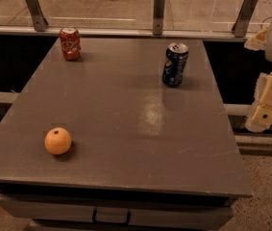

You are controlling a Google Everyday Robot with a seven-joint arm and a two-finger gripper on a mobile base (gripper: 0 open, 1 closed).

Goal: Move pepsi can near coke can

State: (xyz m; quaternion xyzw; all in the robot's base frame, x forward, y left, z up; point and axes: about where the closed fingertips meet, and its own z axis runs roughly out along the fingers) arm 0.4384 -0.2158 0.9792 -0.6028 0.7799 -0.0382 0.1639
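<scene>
Three things sit on the grey table: the pepsi can upright at far right, the coke can upright in the far left corner, well apart, and an orange front left. The gripper hangs beyond the table's right edge, clear of both cans; it is fully open.

Blue pepsi can stands far right on the counter; red coke can stands at the far-left corner, well apart. Gripper hangs beyond the right edge.
</scene>
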